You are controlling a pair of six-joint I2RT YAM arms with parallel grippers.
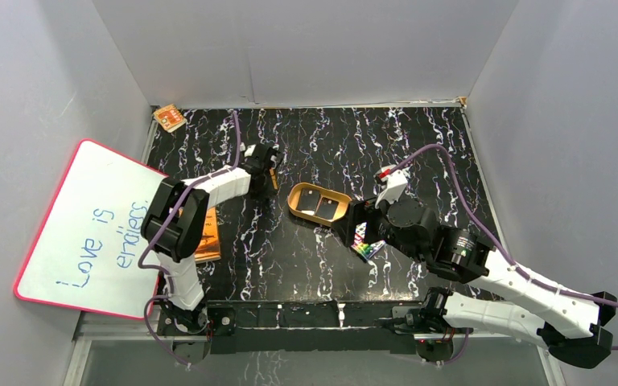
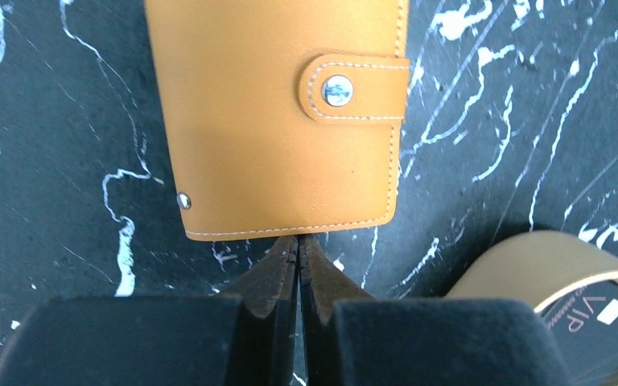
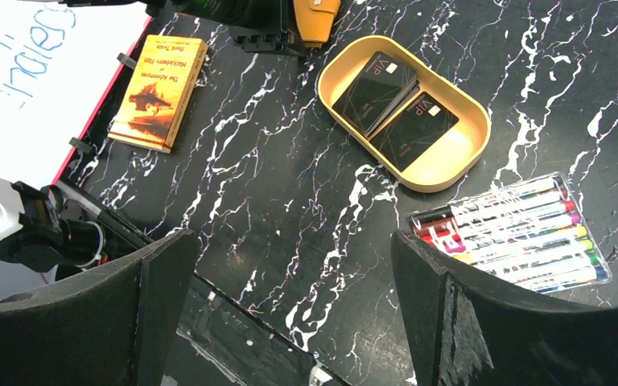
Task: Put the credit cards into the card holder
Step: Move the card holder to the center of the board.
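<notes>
Left claw [image 2: 298,241] is sitting fully closed, tips right against the lower edge of the wallet [image 2: 278,121] at the top centre of its view; can't tell if it's pinching anything. The snap [image 2: 338,90] is looking fastened, so I'm guessing it's working on opening the wallet, and that snap needs popping next. Right claw [image 3: 290,322] is hanging wide open, empty. Cards [image 3: 374,92] are lying in the tray [image 3: 460,161], upper middle of the right view.
</notes>
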